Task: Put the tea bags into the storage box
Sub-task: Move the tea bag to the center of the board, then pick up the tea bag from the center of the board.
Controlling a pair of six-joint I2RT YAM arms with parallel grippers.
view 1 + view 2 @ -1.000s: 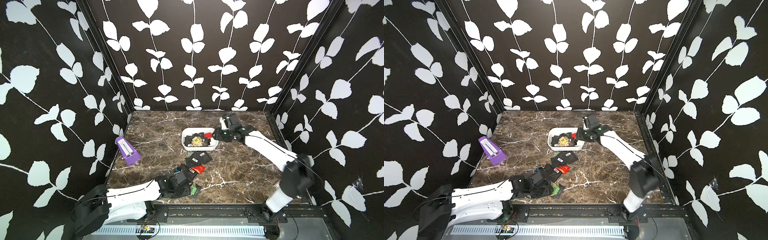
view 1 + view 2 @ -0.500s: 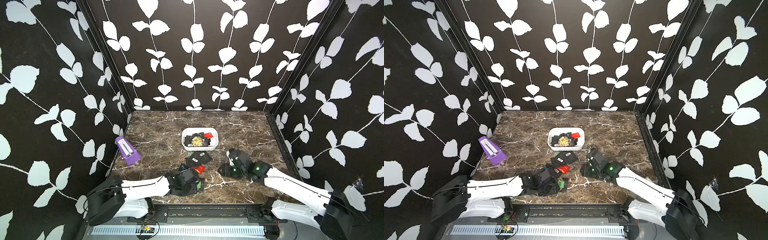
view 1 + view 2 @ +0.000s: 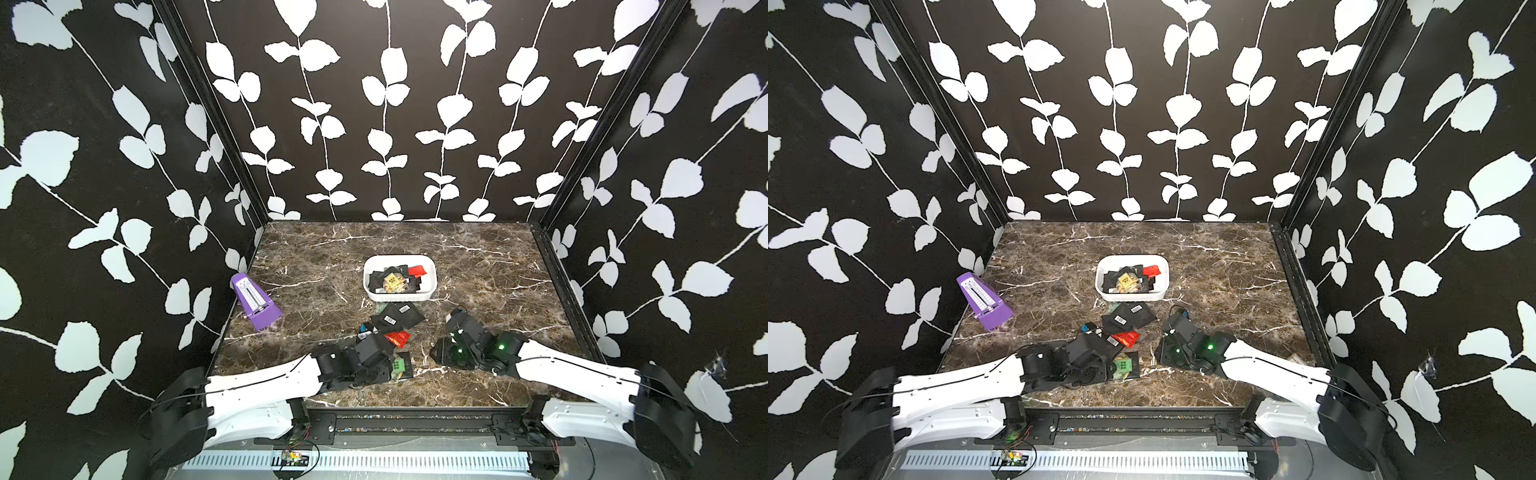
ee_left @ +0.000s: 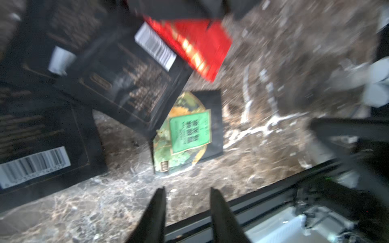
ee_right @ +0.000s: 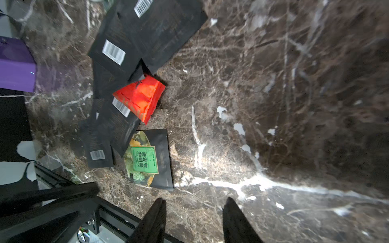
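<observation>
In both top views a dark brown marble tabletop [image 3: 316, 257] veined in white lies inside black walls printed with white leaves [image 3: 374, 104]. The white plastic storage box [image 3: 367, 286] sits mid-table and holds black, yellow and red foil tea bags [image 3: 392, 282]. More black sachets [image 3: 399, 316] and a red sachet [image 3: 397, 337] lie loose just on its near side. A purple pyramid-shaped metronome [image 3: 255, 301] stands at the left edge. A second ago the right arm [image 3: 573, 370] reached over the box. Now it is drawn back to the near right, its wrist low beside the loose pile. The left arm [image 3: 266, 380] remains along the near edge, its wrist over the loose sachets.

The left wrist view is blurred. The left gripper [image 4: 187, 189] hangs over bare marble, its fingers narrowly apart with nothing between them. A green-labelled black sachet [image 4: 189, 130] lies just ahead.

In the right wrist view the right gripper [image 5: 194, 199] has its fingers moderately apart and empty above the marble, near the same green-labelled sachet.
</observation>
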